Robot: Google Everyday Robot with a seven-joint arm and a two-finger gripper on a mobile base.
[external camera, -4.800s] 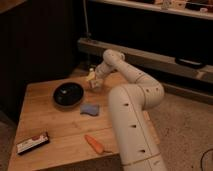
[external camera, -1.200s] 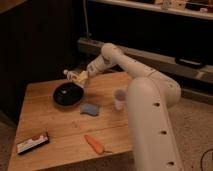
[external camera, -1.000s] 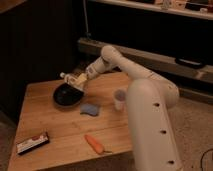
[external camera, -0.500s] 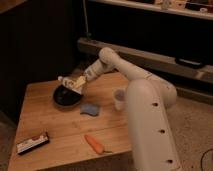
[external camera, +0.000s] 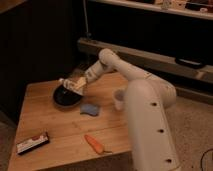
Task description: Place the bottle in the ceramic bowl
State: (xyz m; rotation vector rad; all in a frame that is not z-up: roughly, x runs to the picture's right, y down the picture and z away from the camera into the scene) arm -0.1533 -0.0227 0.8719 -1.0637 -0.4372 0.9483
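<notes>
The glossy black ceramic bowl (external camera: 64, 97) sits on the wooden table (external camera: 40, 117) at its far left. My gripper (external camera: 76, 85) hangs over the bowl's right part, at the end of the white arm reaching in from the right. It is shut on the small whitish bottle (external camera: 69, 83), which lies roughly on its side with its narrow end pointing left, just above the bowl's inside. I cannot tell whether the bottle touches the bowl.
A blue sponge (external camera: 89, 109) lies just right of the bowl. A white cup (external camera: 119, 98) stands near the arm's base. An orange carrot (external camera: 94, 144) lies near the front edge. A dark snack bar (external camera: 32, 142) lies at the front left corner.
The gripper has carried the bottle from the table's back middle leftward and up over the bowl. Now it is holding still over the bowl.
</notes>
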